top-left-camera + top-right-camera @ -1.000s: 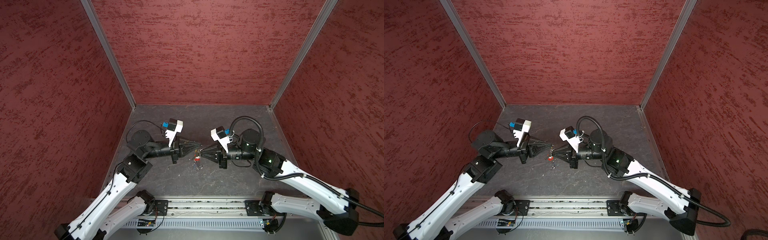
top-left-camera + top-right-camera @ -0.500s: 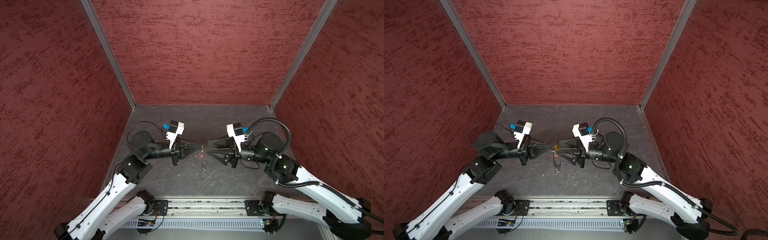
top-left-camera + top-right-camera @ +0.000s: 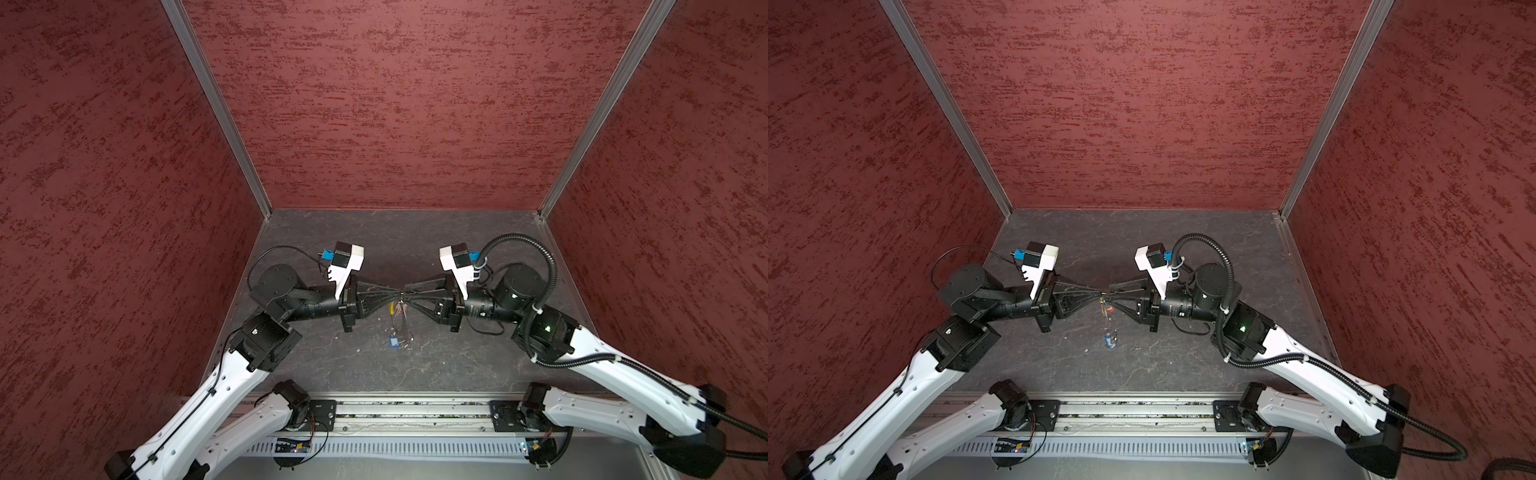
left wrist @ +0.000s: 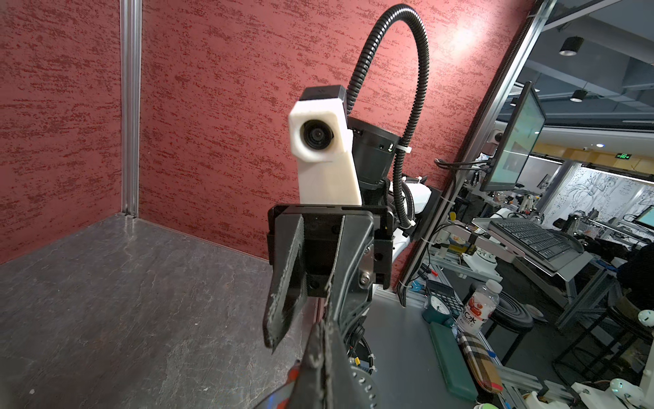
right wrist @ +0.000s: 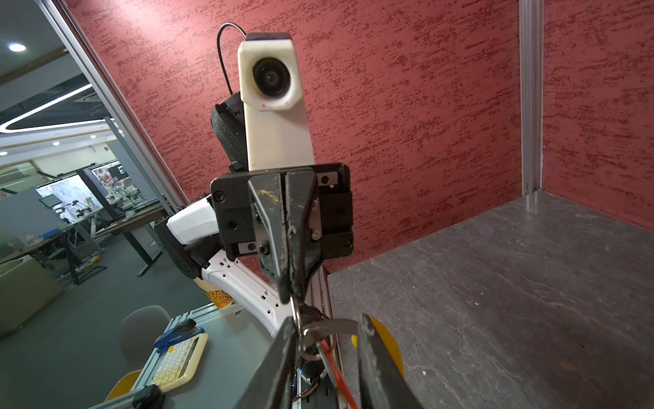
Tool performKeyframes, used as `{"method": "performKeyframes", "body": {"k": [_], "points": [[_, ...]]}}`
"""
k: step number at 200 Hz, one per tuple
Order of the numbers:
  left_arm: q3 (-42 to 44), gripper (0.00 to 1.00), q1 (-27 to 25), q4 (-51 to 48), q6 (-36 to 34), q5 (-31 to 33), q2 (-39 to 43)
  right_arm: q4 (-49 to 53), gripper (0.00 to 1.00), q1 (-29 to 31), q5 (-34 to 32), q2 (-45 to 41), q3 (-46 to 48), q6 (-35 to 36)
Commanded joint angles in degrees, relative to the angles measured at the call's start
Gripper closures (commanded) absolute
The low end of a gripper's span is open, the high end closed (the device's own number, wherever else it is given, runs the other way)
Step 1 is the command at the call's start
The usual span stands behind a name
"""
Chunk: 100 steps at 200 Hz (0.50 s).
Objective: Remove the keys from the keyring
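Both grippers meet tip to tip above the middle of the floor. My left gripper (image 3: 400, 296) (image 5: 291, 297) is shut on a thin silver ring of the keyring (image 5: 295, 313). The keyring's strap (image 3: 1105, 318) and yellow section (image 3: 391, 308) hang below the tips. My right gripper (image 3: 409, 294) (image 5: 325, 345) is open, its fingers either side of the ring. Between them sit a grey key (image 5: 334, 325) and its red-orange tag (image 5: 332, 366). The key with the blue tag (image 3: 393, 341) (image 3: 1109, 341) dangles lowest, well above the floor. In the left wrist view my own shut left gripper (image 4: 323, 340) hides the ring.
Red textured walls close in the dark grey floor (image 3: 374, 245) on three sides. An aluminium rail (image 3: 395, 415) with both arm bases runs along the front edge. Outside the booth, the wrist views show desks, a calculator (image 5: 177, 361) and a bottle (image 4: 477, 308).
The right gripper let go near the red tag, pulled back to the right with its jaws wide, then came back to the left gripper's tip with the jaws narrower. The left gripper stayed shut and in place.
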State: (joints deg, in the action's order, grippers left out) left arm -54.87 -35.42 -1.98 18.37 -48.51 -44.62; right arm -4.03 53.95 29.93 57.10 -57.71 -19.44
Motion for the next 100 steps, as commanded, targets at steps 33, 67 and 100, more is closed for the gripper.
{"method": "performKeyframes", "body": {"k": [33, 67, 100], "points": [[0.55, 1.0, -0.35, 1.37, -0.79, 0.89, 0.27, -4.4, 0.86, 0.32, 3.59, 0.03, 0.49, -1.26], [0.56, 1.0, -0.3, 1.62, -0.67, 0.98, 0.02, -4.43, 0.97, 0.33, 4.12, 0.11, 0.39, -1.26], [0.22, 1.0, -0.34, 1.34, -0.53, 0.99, -0.23, -3.24, 1.0, 0.34, 4.69, -0.13, 0.0, -0.87]]}}
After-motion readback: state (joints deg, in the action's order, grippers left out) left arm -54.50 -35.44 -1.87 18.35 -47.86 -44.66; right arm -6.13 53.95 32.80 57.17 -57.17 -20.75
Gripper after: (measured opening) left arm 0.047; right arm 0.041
